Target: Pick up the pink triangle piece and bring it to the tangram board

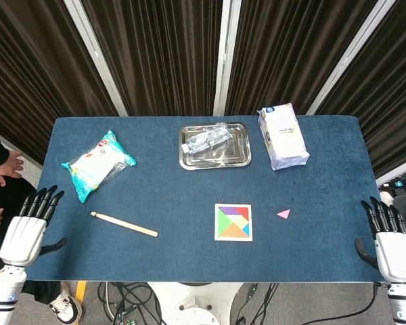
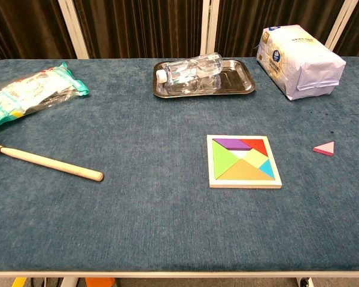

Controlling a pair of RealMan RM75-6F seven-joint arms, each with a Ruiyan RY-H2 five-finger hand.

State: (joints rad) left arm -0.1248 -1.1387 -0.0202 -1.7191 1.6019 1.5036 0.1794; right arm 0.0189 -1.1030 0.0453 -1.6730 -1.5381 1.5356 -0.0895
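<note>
Head view shows the pink triangle piece (image 1: 283,214) lying flat on the blue table (image 1: 189,250), just right of the tangram board (image 1: 233,222) and apart from it. Both hands hold nothing, fingers spread: the right hand (image 1: 392,240) at the table's near right edge, the left hand (image 1: 28,230) at its near left. Farther off sit a steel tray (image 1: 240,157) holding a plastic bottle (image 1: 206,141), a white packet (image 1: 282,135), a snack bag (image 1: 98,164) and a wooden stick (image 1: 124,224).

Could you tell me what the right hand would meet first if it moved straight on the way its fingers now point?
Nothing nearby: the right hand points up along the table's right edge, over bare cloth. The pink triangle piece and white package lie well off that line, though height is unclear.
</note>
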